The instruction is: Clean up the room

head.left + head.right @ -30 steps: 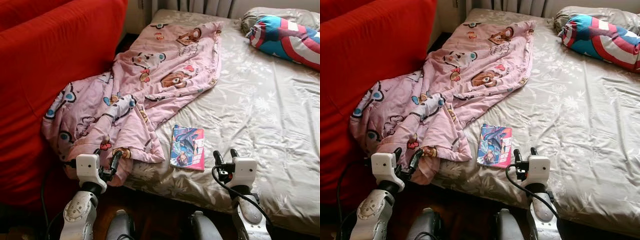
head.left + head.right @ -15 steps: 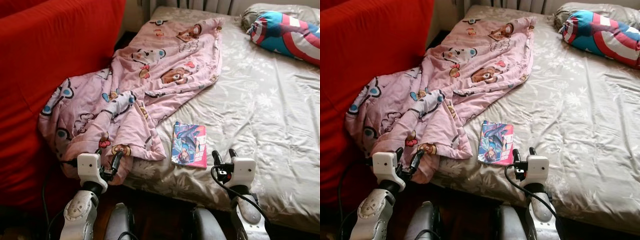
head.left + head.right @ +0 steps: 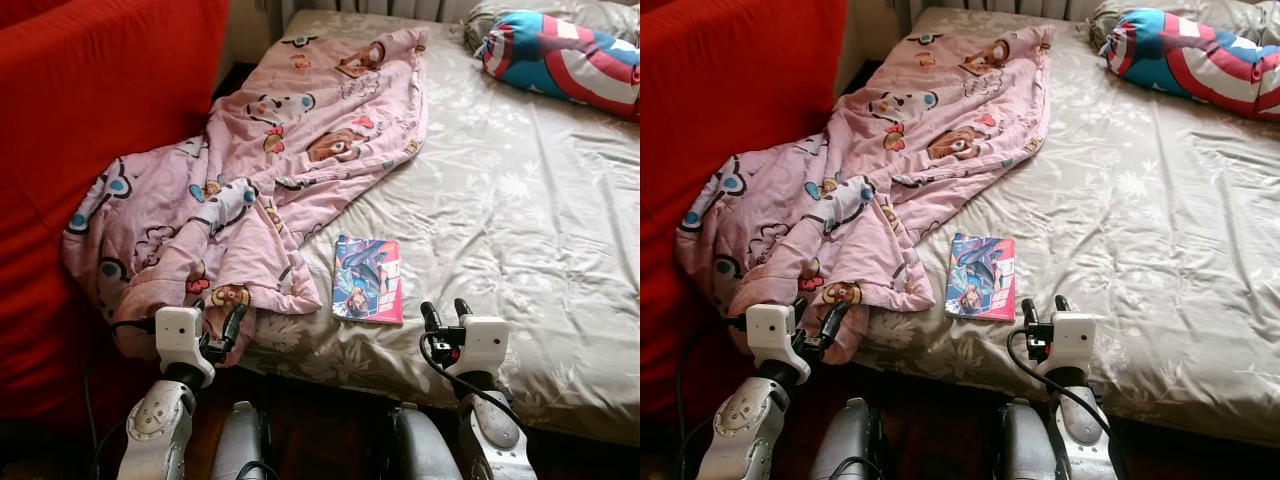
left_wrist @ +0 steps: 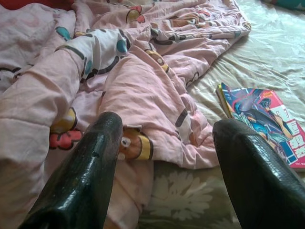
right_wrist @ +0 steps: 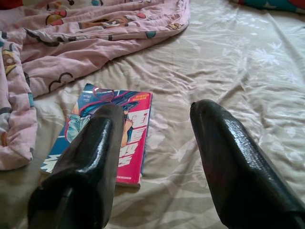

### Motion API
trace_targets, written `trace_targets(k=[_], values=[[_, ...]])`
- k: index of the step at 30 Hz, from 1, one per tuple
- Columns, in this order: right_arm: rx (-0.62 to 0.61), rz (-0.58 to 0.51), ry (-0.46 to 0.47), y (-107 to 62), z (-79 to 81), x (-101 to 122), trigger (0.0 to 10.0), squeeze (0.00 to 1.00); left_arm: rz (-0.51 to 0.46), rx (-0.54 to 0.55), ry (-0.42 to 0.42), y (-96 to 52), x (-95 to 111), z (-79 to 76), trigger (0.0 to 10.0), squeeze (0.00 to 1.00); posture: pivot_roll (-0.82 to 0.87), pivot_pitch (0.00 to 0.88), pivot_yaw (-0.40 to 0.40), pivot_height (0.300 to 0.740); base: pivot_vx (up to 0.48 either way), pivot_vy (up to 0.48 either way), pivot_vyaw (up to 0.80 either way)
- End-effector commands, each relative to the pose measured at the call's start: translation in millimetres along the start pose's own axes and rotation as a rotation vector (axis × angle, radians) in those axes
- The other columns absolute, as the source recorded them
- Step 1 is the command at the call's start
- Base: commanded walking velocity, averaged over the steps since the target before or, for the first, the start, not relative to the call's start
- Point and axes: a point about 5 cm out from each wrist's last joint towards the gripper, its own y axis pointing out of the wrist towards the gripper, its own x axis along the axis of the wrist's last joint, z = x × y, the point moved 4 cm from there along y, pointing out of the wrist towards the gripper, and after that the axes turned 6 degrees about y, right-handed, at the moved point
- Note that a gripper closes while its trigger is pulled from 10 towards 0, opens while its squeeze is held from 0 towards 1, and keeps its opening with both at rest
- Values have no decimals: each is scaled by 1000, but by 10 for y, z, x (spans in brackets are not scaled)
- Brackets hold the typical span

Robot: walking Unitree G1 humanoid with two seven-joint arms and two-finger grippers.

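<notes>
A big bed [image 3: 520,230] with a grey flowery sheet takes up most of the room in front of the robot. A red sofa [image 3: 100,120] stands right beside the bed on the robot's left. A pink blanket [image 3: 270,170] with cartoon faces lies crumpled along the left side of the bed. It runs from the far end down to the near edge, and its lumpy end spills over the edge and leans on the sofa. A pillow [image 3: 565,55] in red, white and blue with a star lies at the far right corner of the bed. A thin comic book [image 3: 368,279] lies flat on the sheet near the front edge, just beside the blanket's lower fold but not under it. Its cover is pink and blue with a drawn figure on it. The left gripper [image 3: 213,327] hangs low at the edge of the bed, right by the drooping end of the blanket. Its two black fingers [image 4: 86,176] are spread wide apart and hold nothing. The right gripper [image 3: 447,314] hangs at the front edge of the bed, near the book and a little to its right. Its fingers [image 5: 90,162] are spread wide too, and they are empty, with the book lying just past them.
</notes>
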Motion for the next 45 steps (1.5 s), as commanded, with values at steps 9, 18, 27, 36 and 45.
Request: trace_targets(k=[9, 18, 27, 36, 45], values=[[36, 19, 0, -33, 62, -51, 10000, 0, 18, -2, -7, -32, -38, 3, 10000, 0, 15, 252, 19, 630, 0, 0, 710], [31, 25, 16, -37, 58, -64, 10000, 0, 23, -8, -10, -36, -41, -9, 10000, 0, 13, 254, 19, 630, 0, 0, 396], [45, 38, 25, -35, 79, -85, 10000, 0, 24, -13, -13, -35, -43, -25, 10000, 0, 12, 254, 17, 630, 0, 0, 0], [53, 64, 26, -41, 93, -143, 10000, 0, 25, -23, -16, -34, -45, -44, 10000, 0, 12, 254, 16, 630, 237, 0, 0], [-38, 100, 104, -26, -47, -194, 10000, 0, 27, -26, -18, -37, -45, -49, 10000, 0, 14, 256, 17, 630, 292, 0, 0]])
